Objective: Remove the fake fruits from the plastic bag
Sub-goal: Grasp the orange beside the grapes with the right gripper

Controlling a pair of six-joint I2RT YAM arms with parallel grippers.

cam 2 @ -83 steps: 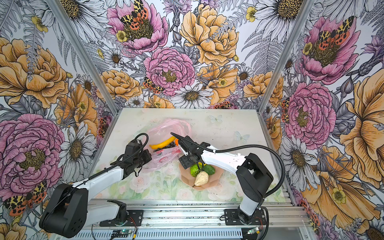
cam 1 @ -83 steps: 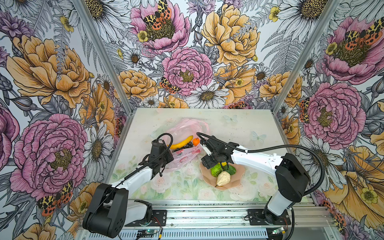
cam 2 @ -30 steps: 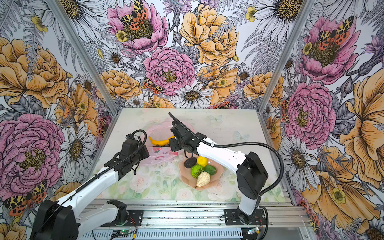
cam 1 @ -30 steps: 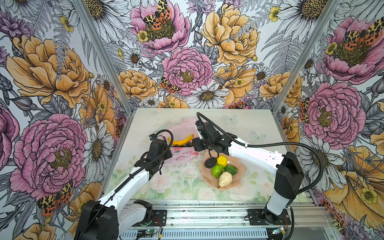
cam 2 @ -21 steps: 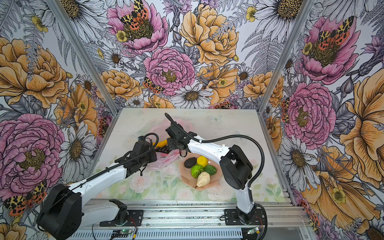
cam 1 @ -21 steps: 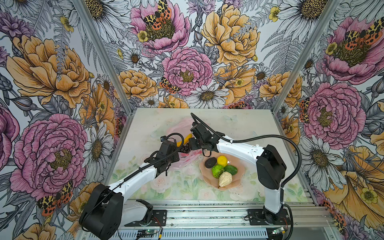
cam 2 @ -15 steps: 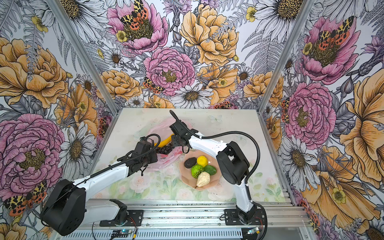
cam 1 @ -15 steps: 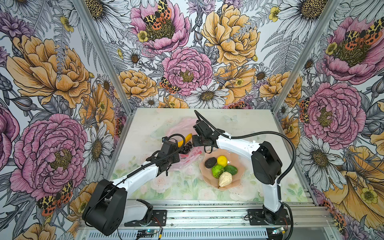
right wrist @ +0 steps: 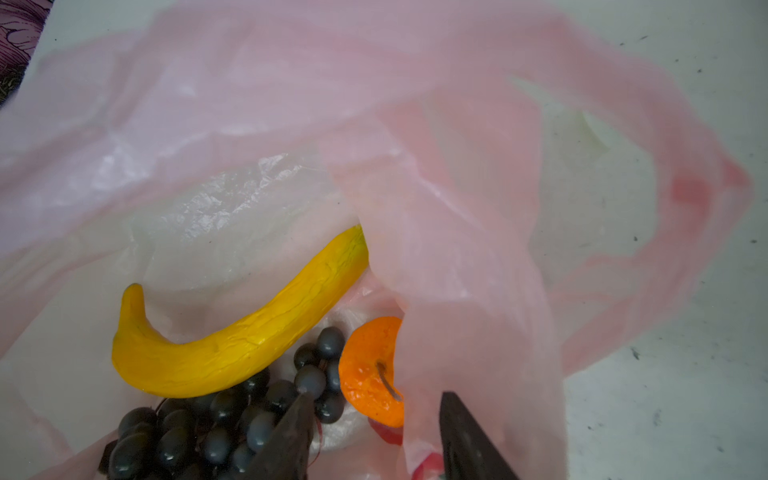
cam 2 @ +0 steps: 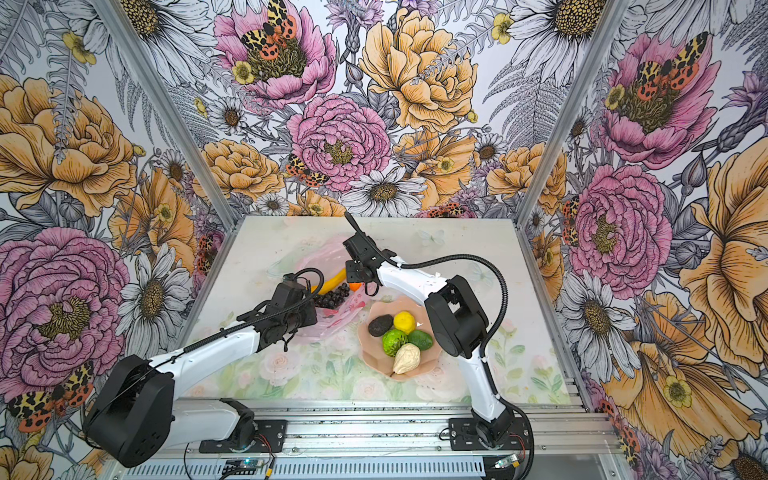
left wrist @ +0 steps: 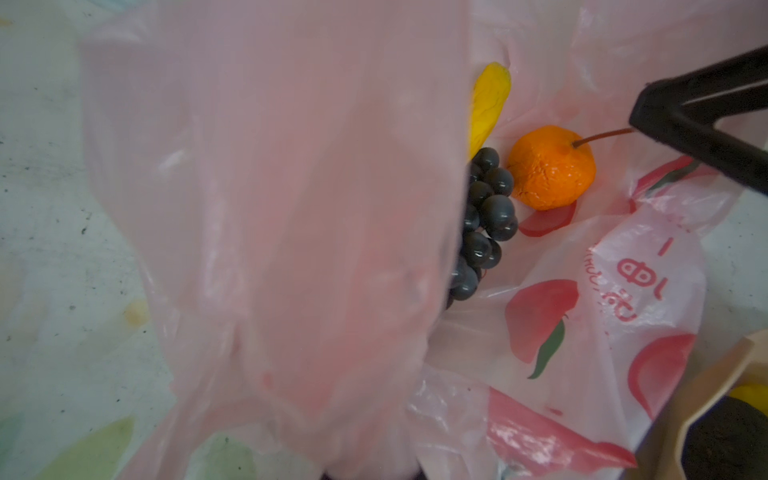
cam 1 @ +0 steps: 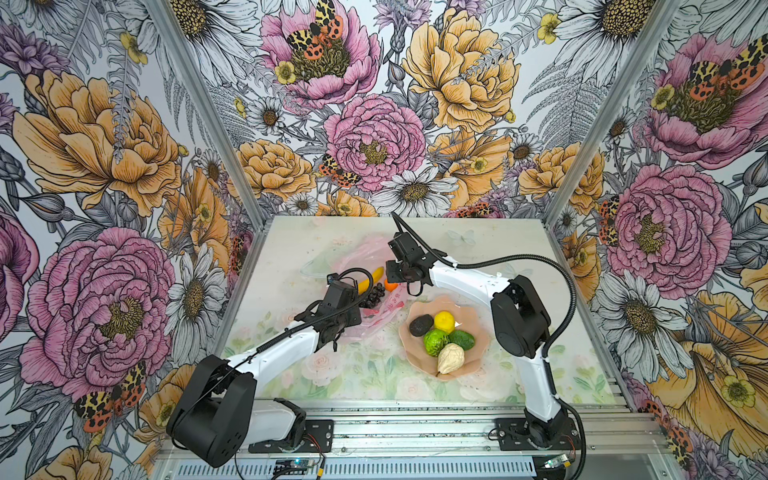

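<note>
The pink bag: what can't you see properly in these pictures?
Banana: left wrist view shows only one end; the plastic bag film covers the rest.
Grape bunch: half under that film; the right wrist view's edge cuts it off.
Tangerine: a bag fold hides one side in the right wrist view.
Under the folds: cannot tell if more fruit lies there.
</note>
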